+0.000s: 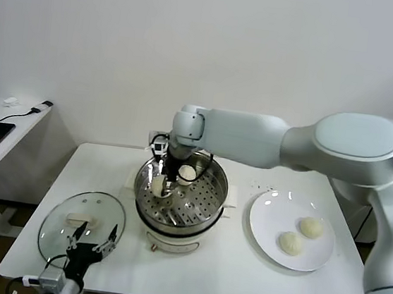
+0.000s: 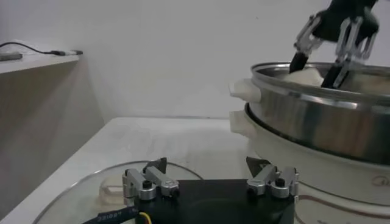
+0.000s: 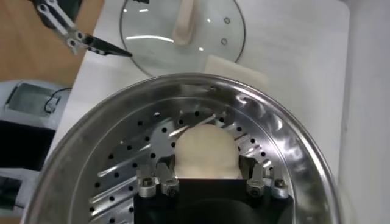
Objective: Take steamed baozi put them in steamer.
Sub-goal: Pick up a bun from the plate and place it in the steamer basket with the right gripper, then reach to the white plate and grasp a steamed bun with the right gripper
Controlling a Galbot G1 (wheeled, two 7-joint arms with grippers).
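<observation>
Right gripper (image 1: 167,184) reaches into the steamer (image 1: 212,207), fingers either side of a bun (image 3: 205,152) on the holed tray; whether they squeeze it I cannot tell. Head view alone shows another bun (image 1: 187,172) inside and two (image 1: 290,243) on the plate (image 1: 267,229). Left gripper (image 2: 210,172) hangs spread over the glass lid (image 1: 56,225)

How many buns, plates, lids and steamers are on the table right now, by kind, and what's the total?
Steamed baozi: 4, two in the steamer, two on the plate
Steamer: 1
Plate: 1
Glass lid: 1
Total: 7
</observation>
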